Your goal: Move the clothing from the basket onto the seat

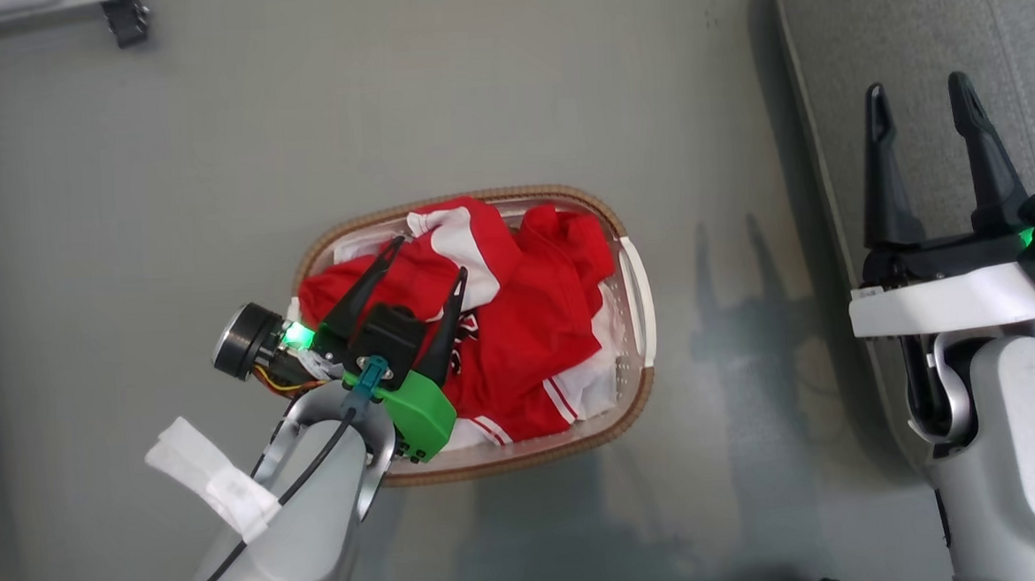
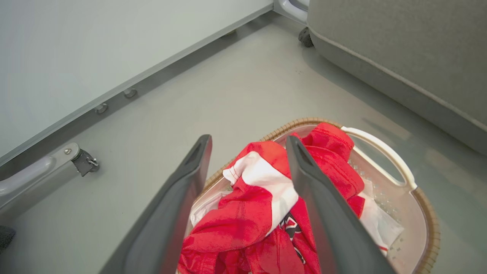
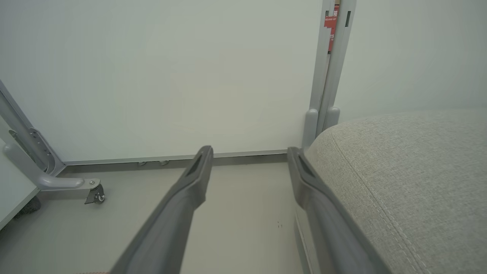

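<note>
Red sports clothing (image 1: 528,325) with white panels and striped cuffs is heaped in the oval white basket (image 1: 637,293) with a brown woven rim, standing on the floor. My left gripper (image 1: 431,255) hangs open over the basket's left part, its fingers spread above the red cloth and holding nothing. In the left wrist view the clothing (image 2: 258,213) lies between and below the two fingers (image 2: 182,198), inside the basket (image 2: 384,152). The grey seat (image 1: 922,57) is at the right. My right gripper (image 1: 915,97) stands open over the seat's edge (image 3: 411,182), empty.
Grey floor (image 1: 384,111) surrounds the basket. A white wall panel (image 3: 171,76) with a metal base rail stands behind. Castor legs (image 3: 93,194) of a frame rest on the floor at the left, and another castor (image 1: 127,19) shows by the seat.
</note>
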Available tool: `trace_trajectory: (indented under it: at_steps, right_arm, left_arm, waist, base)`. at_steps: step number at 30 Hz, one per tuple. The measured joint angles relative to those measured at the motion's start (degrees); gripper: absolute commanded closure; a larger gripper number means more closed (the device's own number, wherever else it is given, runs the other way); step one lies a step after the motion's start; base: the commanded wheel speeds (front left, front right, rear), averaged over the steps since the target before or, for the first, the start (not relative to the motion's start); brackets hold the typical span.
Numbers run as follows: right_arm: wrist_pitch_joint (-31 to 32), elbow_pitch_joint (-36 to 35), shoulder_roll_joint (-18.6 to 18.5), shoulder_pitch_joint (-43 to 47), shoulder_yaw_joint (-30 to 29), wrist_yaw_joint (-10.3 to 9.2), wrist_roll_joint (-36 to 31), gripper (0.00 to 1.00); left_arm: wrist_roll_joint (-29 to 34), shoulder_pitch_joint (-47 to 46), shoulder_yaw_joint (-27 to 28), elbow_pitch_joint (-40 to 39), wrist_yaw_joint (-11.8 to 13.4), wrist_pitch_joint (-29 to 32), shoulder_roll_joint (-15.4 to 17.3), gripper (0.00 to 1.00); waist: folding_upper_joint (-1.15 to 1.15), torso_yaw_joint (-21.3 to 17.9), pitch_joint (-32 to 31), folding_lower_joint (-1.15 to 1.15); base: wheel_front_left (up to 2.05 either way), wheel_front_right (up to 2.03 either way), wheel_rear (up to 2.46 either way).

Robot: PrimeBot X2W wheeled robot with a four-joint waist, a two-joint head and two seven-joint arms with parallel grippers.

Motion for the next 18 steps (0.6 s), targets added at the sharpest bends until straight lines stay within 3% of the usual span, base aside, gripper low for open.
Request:
trace_trajectory:
  at_steps: [12, 18]
  right_arm:
    - [0.0, -1.1, 0.0, -4.4, 0.6, 0.00, 3.5, 0.00]
    - [0.0, -1.3, 0.0, -6.0, 0.6, 0.00, 4.3, 0.00]
  left_arm:
    - [4.7, -12.7, -6.5, 20.5, -0.3, 1.1, 0.8, 0.00]
    - [5.3, -17.3, -6.2, 26.2, 4.0, 1.9, 1.9, 0.00]
  waist:
    - [0.00, -4.9, 13.5, 0.00]
    - [0.00, -7.4, 18.0, 0.00]
  base:
    - [0.00, 0.00, 0.00]
    - [0.00, 0.00, 0.00]
